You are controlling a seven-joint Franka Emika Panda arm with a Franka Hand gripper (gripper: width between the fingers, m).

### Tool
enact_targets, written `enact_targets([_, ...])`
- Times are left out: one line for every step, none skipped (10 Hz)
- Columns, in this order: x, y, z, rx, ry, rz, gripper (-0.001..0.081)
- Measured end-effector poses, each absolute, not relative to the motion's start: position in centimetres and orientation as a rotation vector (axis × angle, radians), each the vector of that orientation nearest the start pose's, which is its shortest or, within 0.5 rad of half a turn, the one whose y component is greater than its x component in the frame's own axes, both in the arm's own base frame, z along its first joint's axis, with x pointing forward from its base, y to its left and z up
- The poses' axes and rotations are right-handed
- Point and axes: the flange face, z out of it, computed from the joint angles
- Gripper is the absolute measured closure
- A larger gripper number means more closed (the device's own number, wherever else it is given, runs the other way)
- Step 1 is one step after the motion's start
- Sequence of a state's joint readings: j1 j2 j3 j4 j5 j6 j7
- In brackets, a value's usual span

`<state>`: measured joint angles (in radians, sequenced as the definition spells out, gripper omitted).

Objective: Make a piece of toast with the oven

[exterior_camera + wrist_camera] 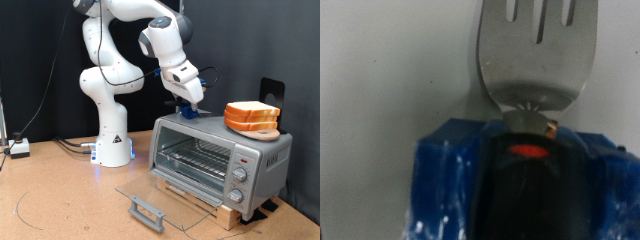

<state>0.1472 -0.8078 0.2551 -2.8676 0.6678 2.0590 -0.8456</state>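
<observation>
- Nearest in the exterior view, the oven's glass door (150,196) lies folded flat on the table (50,205), with its grey bar handle (146,211) at the near edge.
- Behind it stands the oven (220,158), right of centre, its wire rack (192,156) bare and its round knobs (238,177) on the right panel.
- On the oven's roof at the right sits a stack of bread slices (252,117), pale faces with orange-tan crusts. I cannot pick out a single loose piece of toast anywhere; none shows on the rack.
- By my judgement a slice is light, soft and crumbly, so it is best lifted from underneath on a flat blade, not pinched at the edge.
- The gripper (190,103) hangs just over the left part of the roof, left of the stack, its blue fingers pointing down.
- The wrist view shows a slotted metal spatula blade (538,55) with a black handle (525,185) between the gripper's blue fingers, against the pale roof. Whether the fingers are spread or pressed on that handle I cannot tell.
- Farthest back stands the arm's white base (110,145), at the left.
</observation>
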Motion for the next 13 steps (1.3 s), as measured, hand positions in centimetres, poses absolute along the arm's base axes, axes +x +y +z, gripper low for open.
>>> enact_targets([27.1, 14.1, 39.3, -2.512, -1.133, -0.169, -0.0001])
enact_targets([27.1, 14.3, 39.2, -2.520, -1.132, -0.172, -0.0001])
enact_targets([27.1, 14.5, 39.0, -2.525, -1.131, -0.167, -0.0001])
enact_targets([27.1, 14.7, 38.8, -2.527, -1.130, -0.159, -0.0001])
enact_targets([27.1, 14.8, 38.5, -2.529, -1.130, -0.150, -0.0001])
enact_targets([27.1, 14.9, 38.4, -2.530, -1.128, -0.144, -0.0001])
enact_targets([27.1, 15.0, 38.2, -2.531, -1.126, -0.140, -0.0001])
enact_targets([27.1, 15.0, 38.1, -2.533, -1.125, -0.136, -0.0001])
enact_targets([27.2, 15.0, 37.9, -2.536, -1.124, -0.134, 0.0096])
enact_targets([27.3, 15.0, 37.8, -2.539, -1.121, -0.135, 0.0096])
enact_targets([27.3, 14.9, 37.8, -2.541, -1.118, -0.135, 0.0278])
enact_targets([27.4, 14.8, 37.7, -2.544, -1.112, -0.136, 0.0413])
enact_targets([27.5, 14.7, 37.7, -2.548, -1.104, -0.138, 0.0413])
